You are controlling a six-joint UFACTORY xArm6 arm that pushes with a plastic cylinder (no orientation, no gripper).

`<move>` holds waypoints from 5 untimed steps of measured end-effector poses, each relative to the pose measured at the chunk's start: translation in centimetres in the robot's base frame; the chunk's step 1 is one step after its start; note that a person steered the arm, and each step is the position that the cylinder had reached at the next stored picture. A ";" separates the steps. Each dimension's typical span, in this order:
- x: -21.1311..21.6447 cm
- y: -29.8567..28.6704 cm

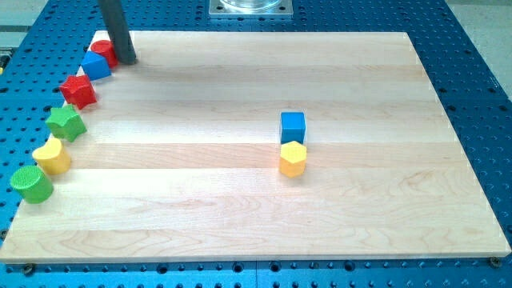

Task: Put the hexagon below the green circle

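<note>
The yellow hexagon [293, 158] sits right of the board's middle, touching the blue cube [293, 126] just above it. The green circle [31, 184] stands at the board's left edge, low in the view. My tip [126, 58] rests at the board's top left corner, beside a red block [104, 51] and a blue block [96, 66], far from the hexagon.
Along the left edge runs a row of blocks: the red block, the blue block, a red star [79, 90], a green star [66, 122], a yellow block [52, 157], then the green circle. The wooden board [240, 216] lies on a blue perforated table.
</note>
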State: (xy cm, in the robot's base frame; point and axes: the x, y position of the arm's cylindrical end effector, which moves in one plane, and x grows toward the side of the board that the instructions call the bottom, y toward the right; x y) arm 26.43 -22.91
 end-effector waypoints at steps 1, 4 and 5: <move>-0.4 -0.6; 8.1 33.1; 11.6 42.5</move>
State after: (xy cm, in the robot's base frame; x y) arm 38.02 19.55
